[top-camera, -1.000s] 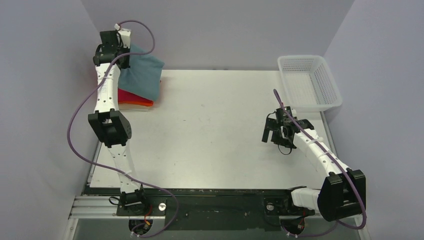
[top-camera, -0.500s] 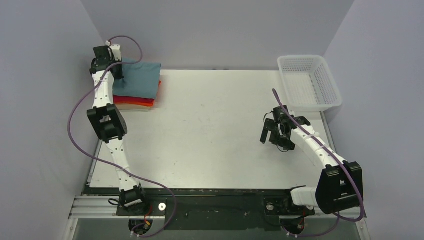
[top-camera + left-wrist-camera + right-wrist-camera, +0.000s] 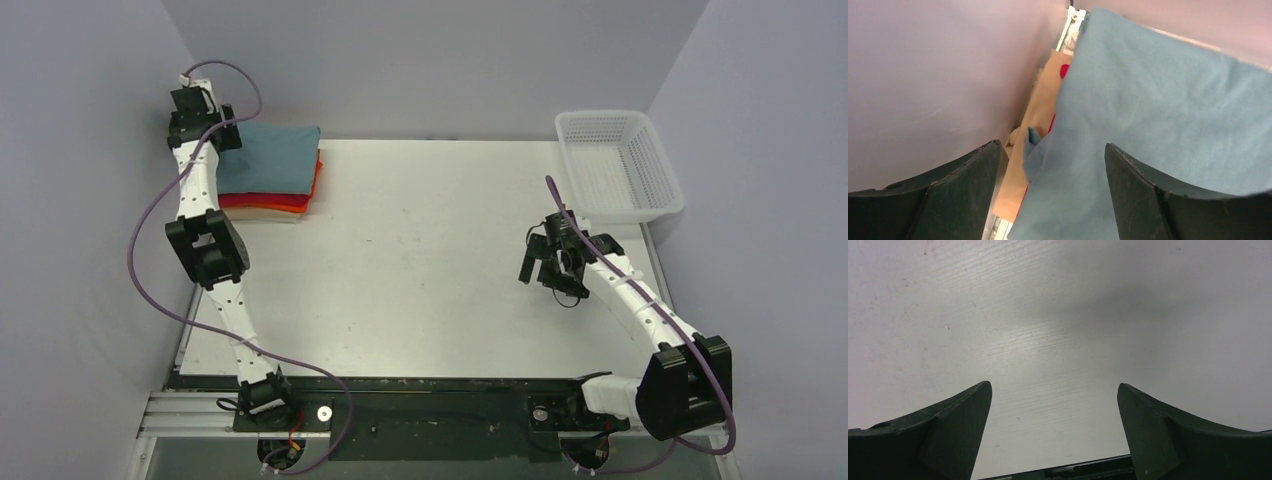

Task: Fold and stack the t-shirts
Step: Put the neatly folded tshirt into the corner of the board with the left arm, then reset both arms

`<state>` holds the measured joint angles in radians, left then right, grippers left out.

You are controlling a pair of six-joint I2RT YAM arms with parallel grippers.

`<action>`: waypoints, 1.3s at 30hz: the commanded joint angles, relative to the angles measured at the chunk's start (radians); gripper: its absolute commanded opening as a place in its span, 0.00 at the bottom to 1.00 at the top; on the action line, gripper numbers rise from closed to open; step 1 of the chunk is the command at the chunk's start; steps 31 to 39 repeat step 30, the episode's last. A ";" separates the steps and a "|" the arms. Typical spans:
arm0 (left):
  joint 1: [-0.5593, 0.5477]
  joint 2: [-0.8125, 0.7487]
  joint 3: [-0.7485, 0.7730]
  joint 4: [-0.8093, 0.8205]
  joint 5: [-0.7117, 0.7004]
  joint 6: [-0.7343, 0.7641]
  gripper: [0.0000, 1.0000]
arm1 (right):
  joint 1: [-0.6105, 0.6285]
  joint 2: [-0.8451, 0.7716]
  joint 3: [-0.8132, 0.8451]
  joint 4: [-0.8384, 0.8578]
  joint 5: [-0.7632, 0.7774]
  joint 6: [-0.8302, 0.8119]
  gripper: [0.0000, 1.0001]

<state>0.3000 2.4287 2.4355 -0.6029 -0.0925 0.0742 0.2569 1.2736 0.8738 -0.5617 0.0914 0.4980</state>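
Observation:
A stack of folded t-shirts sits at the table's far left corner. The teal-blue one lies flat on top, with red and orange edges showing beneath. In the left wrist view the teal shirt covers a beige one and a sliver of red. My left gripper is open at the stack's left end, and in the left wrist view my left gripper has its jaws wide apart above the cloth, gripping nothing. My right gripper is open over bare table, and in the right wrist view the right gripper is empty.
A white mesh basket stands at the far right corner. The grey wall is close on the left of the stack. The table stretches between the two arms.
The left gripper has lowered the teal shirt onto the stack, opened and let it go, then drawn back left toward the wall. The right arm has barely shifted.

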 commanded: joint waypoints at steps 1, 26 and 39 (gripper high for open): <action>0.001 -0.226 0.008 0.029 -0.059 -0.162 0.85 | 0.004 -0.120 0.017 -0.058 0.074 0.032 0.93; -0.641 -1.684 -1.803 0.166 -0.053 -0.828 0.91 | -0.004 -0.631 -0.351 0.157 0.266 0.101 0.99; -0.641 -1.701 -1.790 0.151 -0.092 -0.835 0.91 | -0.002 -0.637 -0.352 0.175 0.280 0.095 0.99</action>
